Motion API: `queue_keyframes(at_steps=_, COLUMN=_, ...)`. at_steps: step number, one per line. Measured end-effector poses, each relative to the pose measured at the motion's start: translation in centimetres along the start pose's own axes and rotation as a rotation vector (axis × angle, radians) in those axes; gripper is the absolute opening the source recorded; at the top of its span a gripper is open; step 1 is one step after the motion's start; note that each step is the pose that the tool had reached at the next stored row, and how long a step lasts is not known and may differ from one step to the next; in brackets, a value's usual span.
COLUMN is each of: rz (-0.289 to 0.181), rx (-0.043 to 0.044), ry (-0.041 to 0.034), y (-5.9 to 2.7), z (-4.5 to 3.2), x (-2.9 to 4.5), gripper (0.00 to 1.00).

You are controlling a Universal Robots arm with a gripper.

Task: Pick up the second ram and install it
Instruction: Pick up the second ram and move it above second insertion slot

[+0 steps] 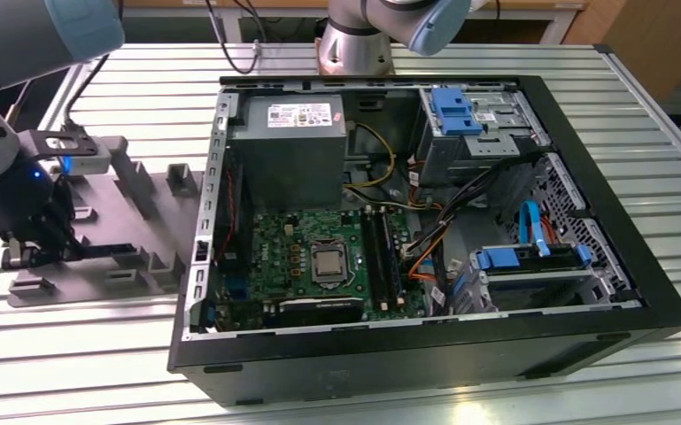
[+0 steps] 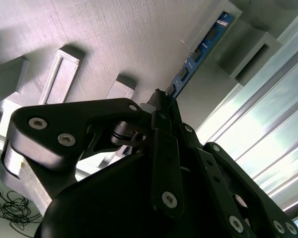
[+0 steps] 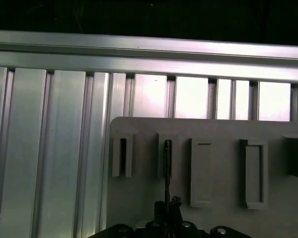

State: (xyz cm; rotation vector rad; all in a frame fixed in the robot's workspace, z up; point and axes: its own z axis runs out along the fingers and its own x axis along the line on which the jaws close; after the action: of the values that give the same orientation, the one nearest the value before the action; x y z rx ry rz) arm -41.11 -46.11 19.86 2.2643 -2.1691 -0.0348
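The second ram (image 2: 199, 53) is a thin dark stick that stands on edge in the slots of a grey fixture plate (image 1: 127, 208). In the first wrist view I see the ram (image 3: 167, 166) edge-on as a thin dark line running through one slot block. My gripper (image 2: 161, 105) is shut on the stick's middle, with the black fingers pressed against both faces. In the exterior view the gripper (image 1: 35, 255) is low over the plate's near left corner, and the ram (image 1: 110, 249) reaches from it toward the exterior view's right.
An open computer case (image 1: 435, 354) lies to the right of the plate in the exterior view, with the motherboard's long black sockets (image 1: 378, 257) near its middle. Grey fixture blocks (image 3: 253, 171) rise from the plate. Everything rests on a ribbed metal table (image 3: 49, 148).
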Motion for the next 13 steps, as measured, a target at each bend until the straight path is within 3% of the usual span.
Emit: queue_keyframes(at_steps=13, rz=0.000, rx=0.0000, ry=0.0000, y=0.04, z=-2.02, x=-0.02, gripper=0.14)
